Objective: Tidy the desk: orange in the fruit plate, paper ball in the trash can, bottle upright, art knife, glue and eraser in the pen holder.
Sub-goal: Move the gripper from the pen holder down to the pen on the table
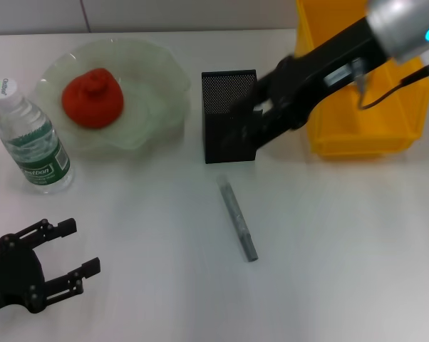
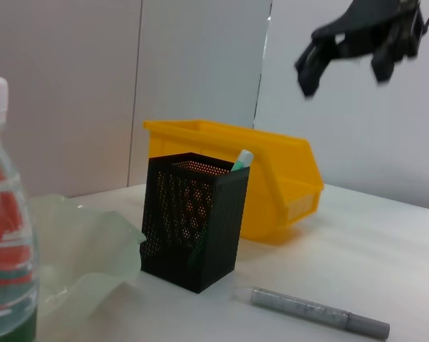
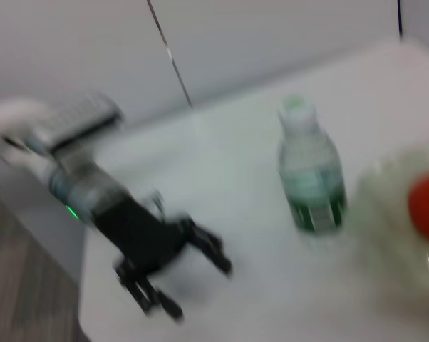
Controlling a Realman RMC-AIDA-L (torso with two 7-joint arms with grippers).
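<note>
The orange [image 1: 93, 97] lies in the fruit plate [image 1: 161, 78]. Left of the plate, the bottle [image 1: 29, 139] stands upright. My right gripper [image 1: 251, 117] hovers open above the pen holder [image 1: 225, 92], nothing between its fingers; the left wrist view shows it [image 2: 346, 60] well above the holder [image 2: 193, 221]. A green-and-white glue stick [image 2: 241, 159] pokes out of the holder. The grey art knife [image 1: 237, 219] lies flat on the desk in front of it. My left gripper [image 1: 79, 248] rests open at the near left. Paper ball and eraser are out of view.
The yellow trash can [image 1: 357, 139] stands right of the pen holder, under my right arm. The white desk stretches around the art knife. A wall rises behind the desk.
</note>
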